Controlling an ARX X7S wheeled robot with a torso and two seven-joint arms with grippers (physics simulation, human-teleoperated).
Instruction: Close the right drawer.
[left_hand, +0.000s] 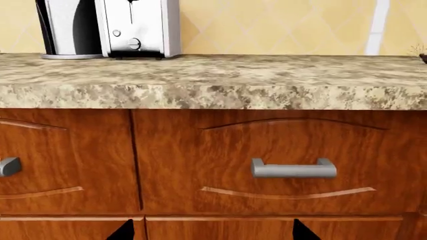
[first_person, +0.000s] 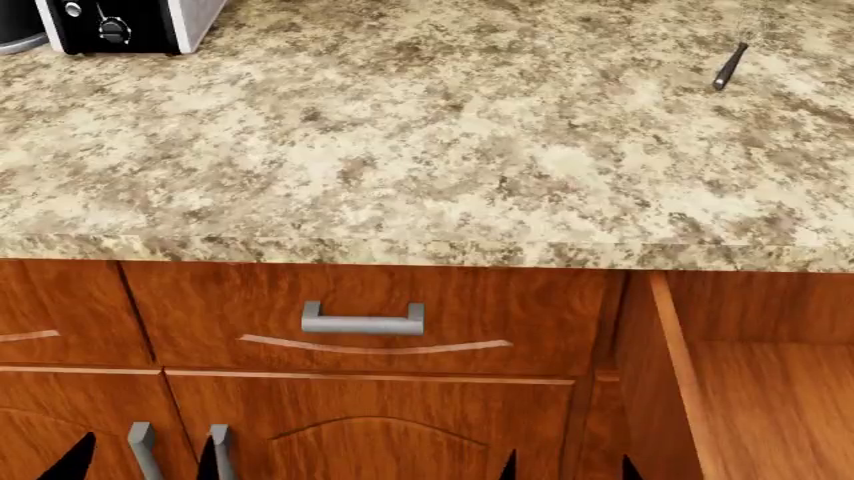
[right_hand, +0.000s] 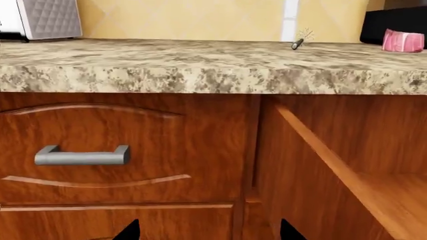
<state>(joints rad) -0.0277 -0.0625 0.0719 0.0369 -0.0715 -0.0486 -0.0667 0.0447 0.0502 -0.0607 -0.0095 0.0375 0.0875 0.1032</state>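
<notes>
Right drawer (first_person: 747, 400) stands pulled out at 4 o'clock in head view, its thin side wall and bare inside showing under the counter (first_person: 400, 150) edge. Closed middle drawer (first_person: 360, 320) sits just beside it at 7 o'clock. Left end effector (left_hand: 210, 232) and right end effector (right_hand: 207, 231) both spread wide, holding nothing (only dark fingertips show), facing the cabinet fronts. Toaster (first_person: 120, 25) on counter at 11 o'clock.

No text, label, brand, number or sign can be read anywhere; the toaster (first_person: 127, 25) on the worktop (first_person: 427, 150) shows only plain unmarked knobs.
</notes>
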